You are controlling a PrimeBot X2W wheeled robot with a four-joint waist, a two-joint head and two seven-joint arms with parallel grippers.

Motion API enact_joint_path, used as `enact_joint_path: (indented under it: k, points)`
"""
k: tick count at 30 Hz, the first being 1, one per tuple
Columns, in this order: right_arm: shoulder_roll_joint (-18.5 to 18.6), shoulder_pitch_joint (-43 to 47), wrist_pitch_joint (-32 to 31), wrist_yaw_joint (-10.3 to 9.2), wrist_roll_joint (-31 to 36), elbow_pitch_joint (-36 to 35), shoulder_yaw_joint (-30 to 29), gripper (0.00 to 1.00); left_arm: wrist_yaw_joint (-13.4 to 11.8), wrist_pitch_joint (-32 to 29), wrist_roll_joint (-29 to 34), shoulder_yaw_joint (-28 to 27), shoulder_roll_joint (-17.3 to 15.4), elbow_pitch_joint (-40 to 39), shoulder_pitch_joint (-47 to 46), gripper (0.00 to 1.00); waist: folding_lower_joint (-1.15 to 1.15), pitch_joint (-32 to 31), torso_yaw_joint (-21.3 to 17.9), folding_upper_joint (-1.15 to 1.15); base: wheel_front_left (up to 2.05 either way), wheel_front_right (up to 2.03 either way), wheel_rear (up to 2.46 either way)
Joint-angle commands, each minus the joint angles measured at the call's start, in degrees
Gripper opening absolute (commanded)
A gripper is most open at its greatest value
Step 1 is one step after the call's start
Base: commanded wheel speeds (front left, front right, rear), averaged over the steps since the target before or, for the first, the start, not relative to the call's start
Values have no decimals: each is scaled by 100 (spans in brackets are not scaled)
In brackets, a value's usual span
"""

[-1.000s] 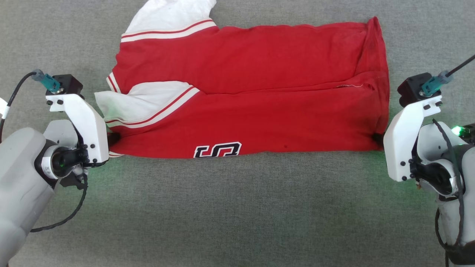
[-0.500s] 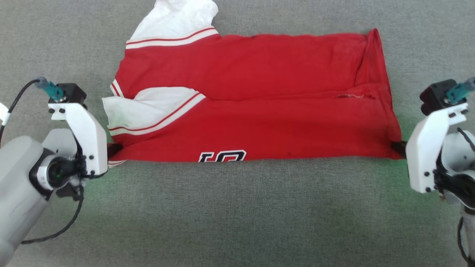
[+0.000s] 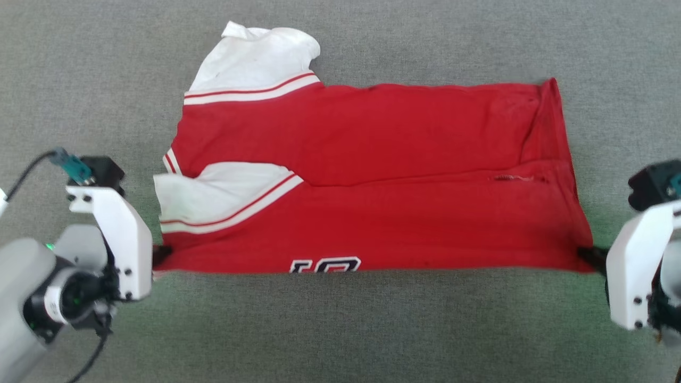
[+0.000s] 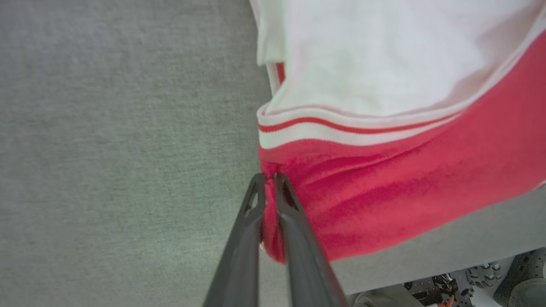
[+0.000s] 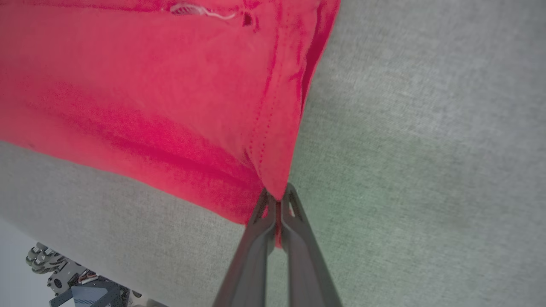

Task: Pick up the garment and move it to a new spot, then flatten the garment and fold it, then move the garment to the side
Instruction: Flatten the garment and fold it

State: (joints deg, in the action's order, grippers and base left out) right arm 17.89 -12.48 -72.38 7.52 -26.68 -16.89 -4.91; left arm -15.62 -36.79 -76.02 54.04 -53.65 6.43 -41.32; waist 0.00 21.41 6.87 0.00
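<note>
Grey fabric-covered worktop (image 3: 340,330), bare around the garment. The red jersey (image 3: 372,175) lies folded lengthwise across the middle of the worktop, as a wide band running left-right. Its near edge is pulled straight and taut between the two grippers, and in both wrist views that edge looks raised a little off the surface. There is a fold seam along the middle of the band.

Both sleeves are at the left end. One white sleeve (image 3: 255,64) sticks out at the far left corner. The second white sleeve (image 3: 213,199), with red-and-white striped trim, lies on top of the red near the left end. Black numerals outlined in white (image 3: 325,264) are cut off by the near edge, so only part of them shows. A small loose white thread (image 3: 513,178) sits near the right end.

Left gripper (image 3: 161,256) is clamped on the near-left corner, with red cloth pinched between its dark fingers (image 4: 294,221). Right gripper (image 3: 586,253) is closed tight on the near-right corner at the hem, and its fingers (image 5: 256,238) are nearly touching.
</note>
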Motion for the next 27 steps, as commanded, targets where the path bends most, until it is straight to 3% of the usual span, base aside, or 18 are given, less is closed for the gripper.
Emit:
enact_joint_path:
  k: [1, 6, 9, 10, 11, 12, 13, 14, 20, 27]
  points:
    - [-57, 154, -30, -7, 11, -86, -65, 0, -70, 37, -34, 28, -44, -127, 139, 0, 0, 15, 0, 0, 0, 0, 0]
    - [-325, 551, 22, -7, 30, -177, -133, 0, -195, 82, -45, 122, -34, -295, 378, 0, 0, 45, -23, 0, 0, 0, 0]
    - [-510, 669, 179, -6, -1, 52, -95, 0, -145, 135, -107, 135, 103, -90, 492, 0, 0, 66, -71, 0, 0, 0, 0]
    - [-549, 641, 278, -6, 1, 114, -91, 0, -123, 175, -83, 135, 127, -8, 487, 16, 0, 70, -82, 0, 0, 0, 0]
    - [-561, 612, 358, -6, 29, 190, -78, 6, -120, 211, -109, 111, 160, 68, 490, 43, 0, 71, -93, 0, 0, 0, 0]
    - [-548, 580, 455, -6, 66, 231, -46, 32, -95, 232, -117, 101, 169, 126, 483, 63, 0, 67, -106, 0, 0, 0, 0]
    - [-544, 529, 567, -6, 63, 259, -15, 64, -87, 272, -88, 81, 158, 177, 449, 97, 0, 59, -118, 0, 0, 0, 0]
    - [-539, 503, 649, -6, 62, 296, -1, 100, -84, 279, -95, 49, 143, 216, 412, 100, 0, 46, -128, 0, 0, 0, 0]
    - [-463, 446, 1052, -6, 90, 104, -55, 100, -86, 256, -29, -146, -173, 20, 134, 100, 0, -96, -207, 0, 0, 0, 0]
    - [-718, 309, 1739, -6, 231, -481, -226, 100, -112, 105, 142, -394, -663, -277, -366, 100, 0, -88, -492, 0, 0, 0, 0]
